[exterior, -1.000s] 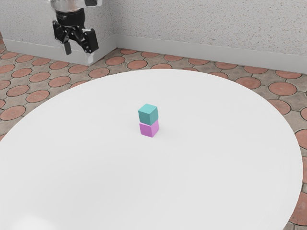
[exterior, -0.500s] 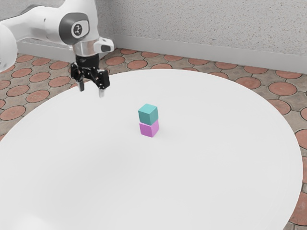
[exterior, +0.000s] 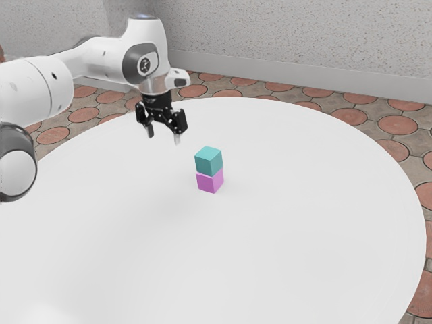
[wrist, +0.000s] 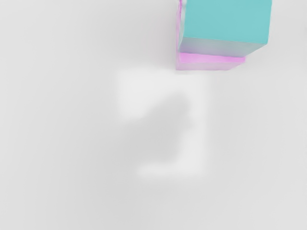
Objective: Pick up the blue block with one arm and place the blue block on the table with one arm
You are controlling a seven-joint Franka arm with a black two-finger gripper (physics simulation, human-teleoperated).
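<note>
My gripper (exterior: 164, 138) hangs open above the white table (exterior: 283, 243), with nothing between its fingers. It is up and to the exterior view's left of a teal-blue block (exterior: 208, 162). That block rests on top of a pink-purple block (exterior: 210, 181), which stands on the table. From the wrist camera, the blue block (wrist: 225, 21) covers most of the pink block (wrist: 208, 62), whose near side and one edge show beneath it.
The round table's far edge (exterior: 236, 98) curves behind the blocks, with a tiled floor (exterior: 398, 125) and pale walls beyond. A soft shadow (wrist: 163, 129) lies on the tabletop beside the stack.
My arm has come farther into the exterior view, and the gripper has moved toward that view's right and lower, closer to the stack. Both blocks have stayed put.
</note>
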